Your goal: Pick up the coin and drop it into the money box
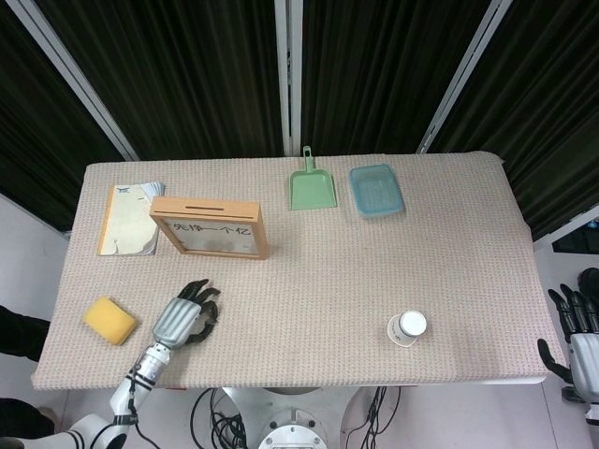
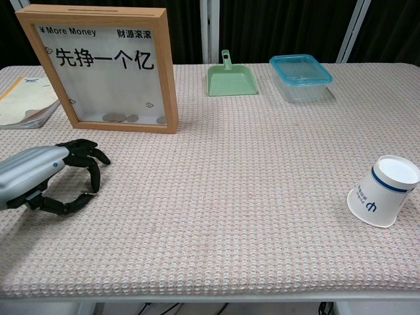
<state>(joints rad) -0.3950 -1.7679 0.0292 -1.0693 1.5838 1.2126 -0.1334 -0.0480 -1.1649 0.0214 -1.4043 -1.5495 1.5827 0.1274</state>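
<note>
The left hand [image 2: 49,176] hovers low over the table [image 1: 374,271] at about seven o'clock, fingers curled toward the thumb. Whether the coin sits pinched between them I cannot tell (only a thin coin-like sliver shows at the fingertips in the chest view). The money box [image 2: 105,65], a wooden frame with a slot on top, stands upright at about ten o'clock, several coins lying inside along its bottom edge. The right hand [image 1: 582,337] hangs off the table's four o'clock corner, fingers apart, holding nothing.
</note>
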